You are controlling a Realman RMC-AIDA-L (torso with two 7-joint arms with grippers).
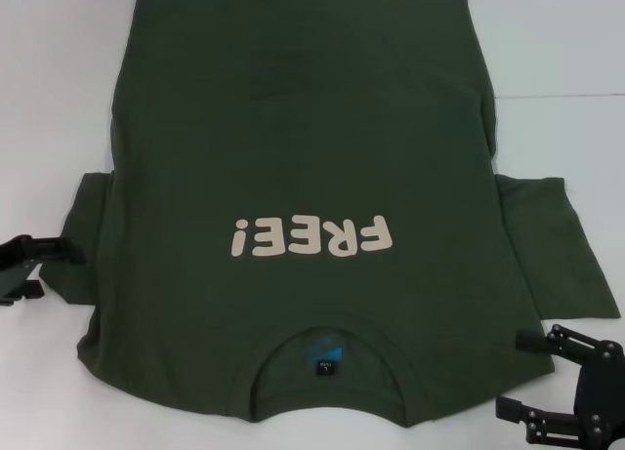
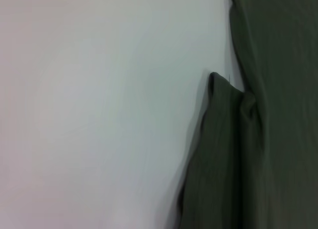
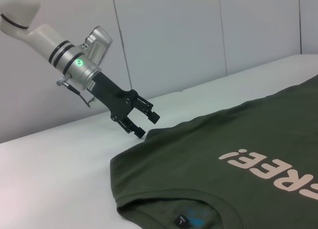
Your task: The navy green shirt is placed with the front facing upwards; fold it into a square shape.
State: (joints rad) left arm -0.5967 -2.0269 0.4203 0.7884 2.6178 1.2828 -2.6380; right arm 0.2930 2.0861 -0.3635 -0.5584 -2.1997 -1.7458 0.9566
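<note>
Olive navy green shirt (image 1: 293,157) spread flat between spread-fingered left gripper (image 1: 44,260) and right gripper (image 1: 547,382), poised for sleeve folds.

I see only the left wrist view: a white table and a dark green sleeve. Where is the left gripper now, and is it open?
Observer: The left gripper is at the outer edge of the sleeve on the robot's left, with its jaws open.
Operator: Is the shirt folded already?
Observer: No. The shirt lies flat with the lettering up, the collar toward the robot and both sleeves spread out.
Operator: And the right arm?
Observer: The right gripper is at the shoulder edge on the robot's right, near the collar. Its jaws are open and hold nothing.
</note>
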